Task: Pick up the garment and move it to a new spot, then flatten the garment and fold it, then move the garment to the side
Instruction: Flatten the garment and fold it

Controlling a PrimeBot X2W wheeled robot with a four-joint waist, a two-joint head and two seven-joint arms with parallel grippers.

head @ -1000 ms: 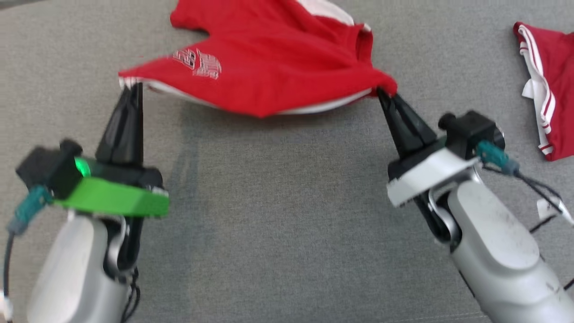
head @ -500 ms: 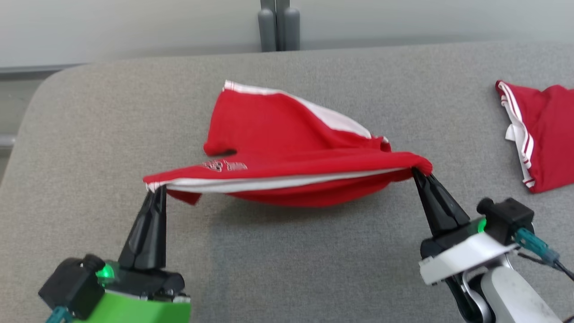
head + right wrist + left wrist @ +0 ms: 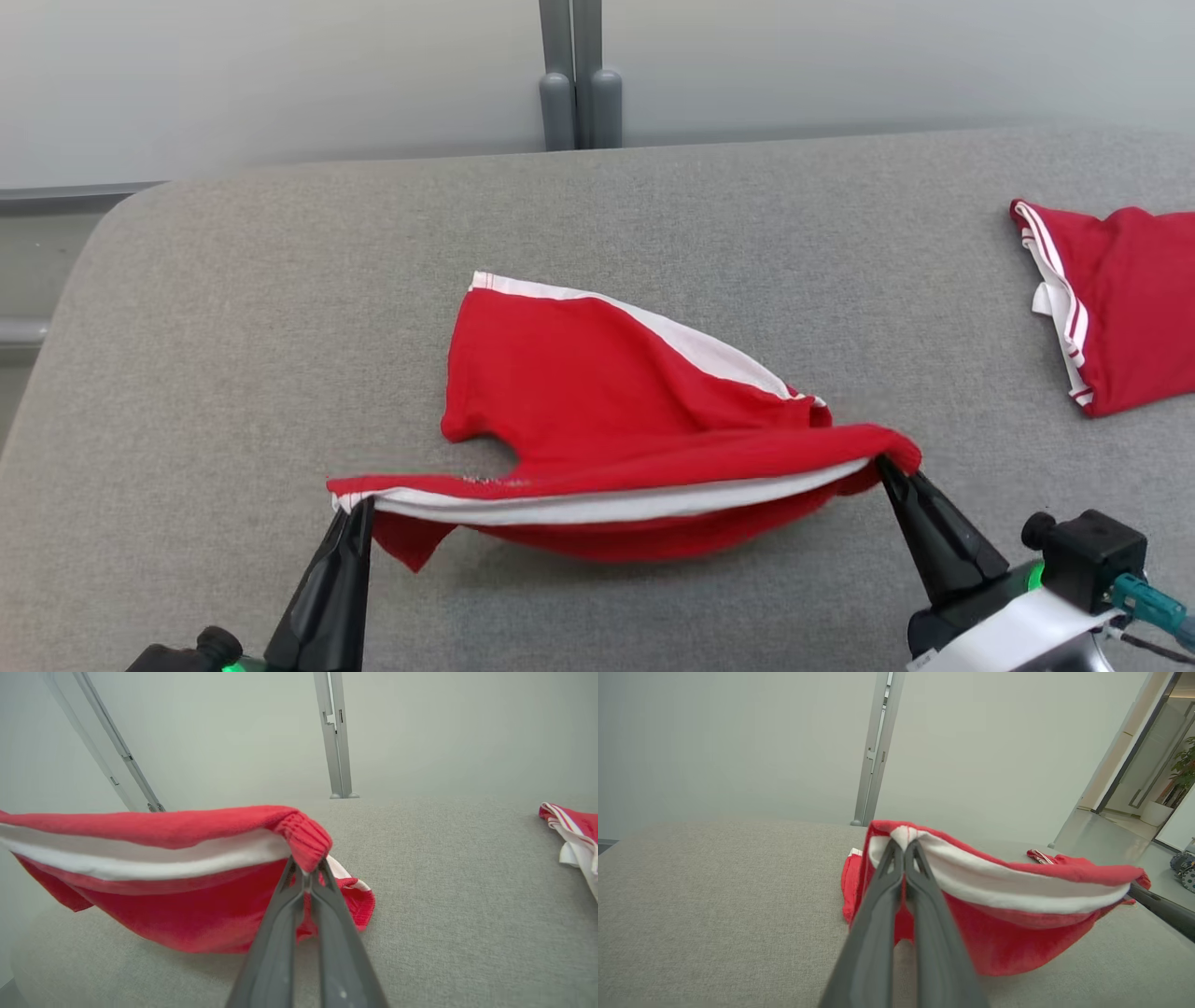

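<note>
The garment (image 3: 607, 411) is red with white trim and stretches between both grippers, its near edge lifted off the grey surface while its far part rests on it. My left gripper (image 3: 359, 509) is shut on the garment's left corner, seen up close in the left wrist view as the gripper (image 3: 903, 847) pinches the white band of the garment (image 3: 999, 905). At the right corner my right gripper (image 3: 887, 465) is shut on the red hem. In the right wrist view the right gripper (image 3: 306, 872) bites the ribbed edge of the garment (image 3: 154, 868).
A second red and white garment (image 3: 1120, 299) lies at the far right of the grey padded surface (image 3: 280, 308). A grey post (image 3: 579, 84) stands behind the surface's far edge, against a pale wall. The surface's rounded corner is at the left.
The head view has tilted up, bringing the wall and post into it. Both grippers still hold the garment's corners, with its near edge raised and drawn toward me.
</note>
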